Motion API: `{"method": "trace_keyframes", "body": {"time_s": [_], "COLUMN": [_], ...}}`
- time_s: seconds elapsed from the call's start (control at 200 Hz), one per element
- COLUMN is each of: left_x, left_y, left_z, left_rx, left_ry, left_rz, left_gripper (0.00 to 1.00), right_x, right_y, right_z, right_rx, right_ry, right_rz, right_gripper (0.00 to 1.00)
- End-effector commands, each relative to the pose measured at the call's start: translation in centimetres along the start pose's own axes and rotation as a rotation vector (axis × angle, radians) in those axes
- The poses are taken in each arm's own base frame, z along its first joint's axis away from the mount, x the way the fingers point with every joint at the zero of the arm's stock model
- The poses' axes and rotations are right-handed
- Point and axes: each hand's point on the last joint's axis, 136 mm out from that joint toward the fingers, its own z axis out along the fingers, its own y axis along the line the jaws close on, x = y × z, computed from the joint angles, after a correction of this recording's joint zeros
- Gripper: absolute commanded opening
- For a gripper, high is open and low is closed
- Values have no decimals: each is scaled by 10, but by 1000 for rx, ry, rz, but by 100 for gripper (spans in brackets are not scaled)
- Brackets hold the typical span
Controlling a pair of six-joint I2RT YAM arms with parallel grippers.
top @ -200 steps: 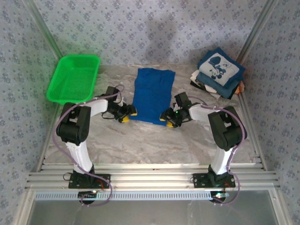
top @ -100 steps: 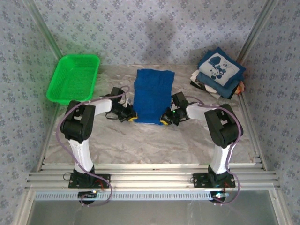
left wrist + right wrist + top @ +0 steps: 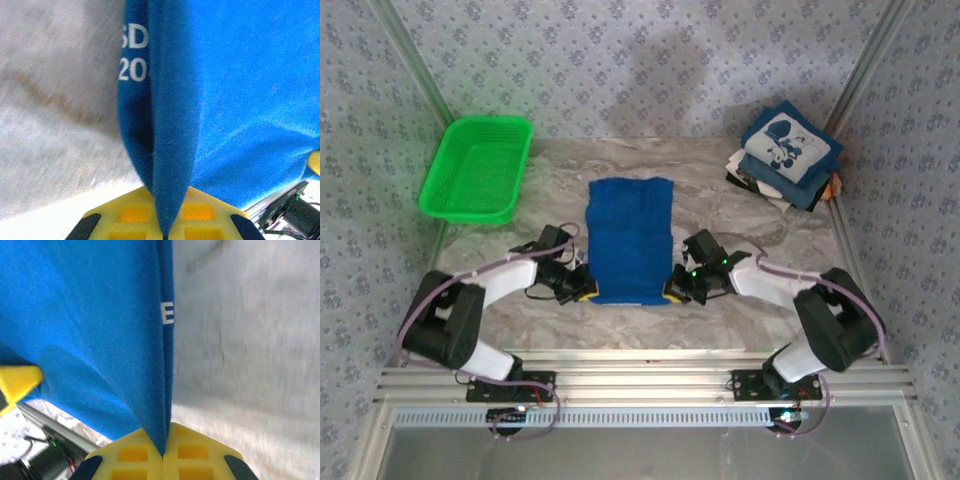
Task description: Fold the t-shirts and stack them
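We see a green basket (image 3: 475,168) well to the left of the blue shirt (image 3: 628,240) and farther back. At the shirt's near left corner the left gripper (image 3: 582,291) has its jaws pinched on the cloth edge, and the right gripper (image 3: 672,290) pinches the near right corner likewise. The shirt lies as a long rectangle on the table (image 3: 550,200). To its right and farther back, well apart, sits a stack of folded shirts (image 3: 788,150).

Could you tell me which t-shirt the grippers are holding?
The royal-blue t-shirt spread mid-table: the left gripper and right gripper pinch its near corners. The other shirts sit folded in a stack at the far right.
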Motion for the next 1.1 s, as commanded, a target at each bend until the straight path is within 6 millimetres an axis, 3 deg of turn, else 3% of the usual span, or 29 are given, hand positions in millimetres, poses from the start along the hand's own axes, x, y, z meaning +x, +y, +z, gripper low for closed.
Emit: {"method": "trace_keyframes", "body": {"time_s": [0.0, 0.19, 0.35, 0.49, 0.645, 0.804, 1.099], "left_x": [18, 48, 58, 60, 51, 40, 14], "left_y": [14, 23, 21, 8, -12, -21, -41], "left_z": [-14, -27, -43, -62, -82, -98, -117], "left_rx": [-50, -58, -51, -25, 24, 57, 117], "left_ry": [-25, -39, -61, -77, -103, -117, -135], "left_rz": [-49, -73, -77, -70, -60, -66, -59], "left_gripper": [0, 0, 0, 0, 0, 0, 0], "right_x": [22, 59, 67, 62, 53, 44, 9], "right_y": [-21, -21, -7, 12, 41, 59, 89], "right_z": [-7, -9, -11, -24, -44, -54, -68], "right_rx": [69, 84, 81, 60, 41, 15, -25], "right_ry": [-23, -10, -14, -39, -66, -57, -71], "right_rz": [83, 59, 33, 10, -41, -53, -86], "right_gripper": [0, 0, 0, 0, 0, 0, 0]}}
